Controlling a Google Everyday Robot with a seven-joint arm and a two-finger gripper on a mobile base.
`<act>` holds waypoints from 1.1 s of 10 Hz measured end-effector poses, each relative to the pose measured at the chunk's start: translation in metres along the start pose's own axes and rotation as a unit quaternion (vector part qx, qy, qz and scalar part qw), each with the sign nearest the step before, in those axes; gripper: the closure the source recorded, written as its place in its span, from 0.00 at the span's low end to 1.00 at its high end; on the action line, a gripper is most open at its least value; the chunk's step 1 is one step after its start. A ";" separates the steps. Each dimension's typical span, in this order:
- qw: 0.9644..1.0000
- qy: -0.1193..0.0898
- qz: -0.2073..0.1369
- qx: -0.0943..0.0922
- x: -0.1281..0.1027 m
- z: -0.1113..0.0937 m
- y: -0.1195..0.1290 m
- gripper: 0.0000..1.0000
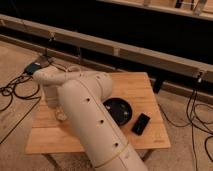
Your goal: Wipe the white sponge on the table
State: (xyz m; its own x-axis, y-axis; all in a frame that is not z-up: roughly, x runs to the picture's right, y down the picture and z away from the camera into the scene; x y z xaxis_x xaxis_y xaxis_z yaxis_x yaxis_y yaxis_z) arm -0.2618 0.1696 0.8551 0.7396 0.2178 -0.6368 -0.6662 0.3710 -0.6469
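Note:
The light-wood table [145, 85] stands in the middle of the camera view. My white arm [90, 115] reaches across its left half from the bottom edge, bends at the far left and turns down toward the tabletop. My gripper [59, 114] is low over the table's left part, mostly hidden behind the arm. A small pale shape shows at the gripper; I cannot tell whether it is the white sponge. No white sponge shows anywhere else.
A black bowl [119, 111] sits right of the arm, near the table's middle. A black phone-like slab [141, 123] lies to its right, near the front edge. Cables [15, 90] trail on the floor at left and right. A long rail [150, 57] runs behind the table.

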 end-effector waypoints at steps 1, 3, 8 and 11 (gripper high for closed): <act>1.000 0.005 0.016 0.006 0.009 0.003 -0.014 1.00; 0.999 0.007 0.043 0.015 0.016 0.004 -0.037 1.00; 0.994 -0.006 0.102 0.037 0.012 -0.004 -0.089 1.00; 0.992 -0.030 0.113 0.043 -0.015 -0.013 -0.099 1.00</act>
State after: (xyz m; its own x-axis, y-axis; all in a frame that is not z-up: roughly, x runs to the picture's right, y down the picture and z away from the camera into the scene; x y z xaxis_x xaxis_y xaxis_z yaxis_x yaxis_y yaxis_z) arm -0.2081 0.1178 0.9228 0.5786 0.3561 -0.7338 -0.8069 0.3810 -0.4513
